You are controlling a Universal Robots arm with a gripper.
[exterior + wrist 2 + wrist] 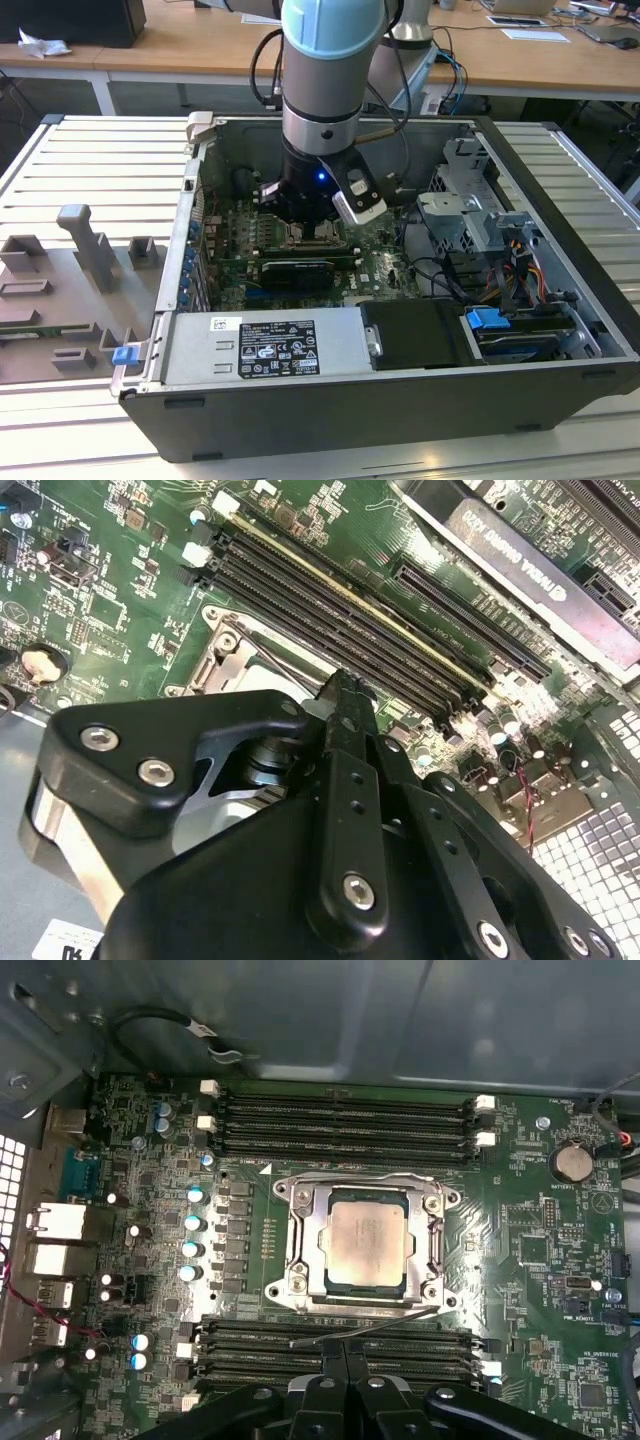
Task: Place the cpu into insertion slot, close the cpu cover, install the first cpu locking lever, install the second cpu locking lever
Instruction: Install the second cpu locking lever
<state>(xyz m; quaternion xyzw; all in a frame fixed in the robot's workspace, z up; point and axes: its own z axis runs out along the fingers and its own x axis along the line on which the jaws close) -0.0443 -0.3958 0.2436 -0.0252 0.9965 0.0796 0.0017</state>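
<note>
Pale silvery-beige cpu (363,1241), silvery cpu cover (305,1235), green circuit board (540,1290), black end effector (342,1357).

In the exterior view the arm (320,100) hides most of the insertion slot (312,236), low centre. The claw (340,1365) is cut off by the bottom edge in the first wrist view (its fingertips overlap, state unclear).

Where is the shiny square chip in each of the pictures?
Exterior view: the cpu is a small pale patch on the green board, right under the gripper.
First wrist view: the cpu lies flat in the middle, framed by the cpu cover.
Second wrist view: the gripper body hides the chip; just a corner of the cpu cover peeks out.
Shared landmark: the long black memory slots beside the socket.
</note>
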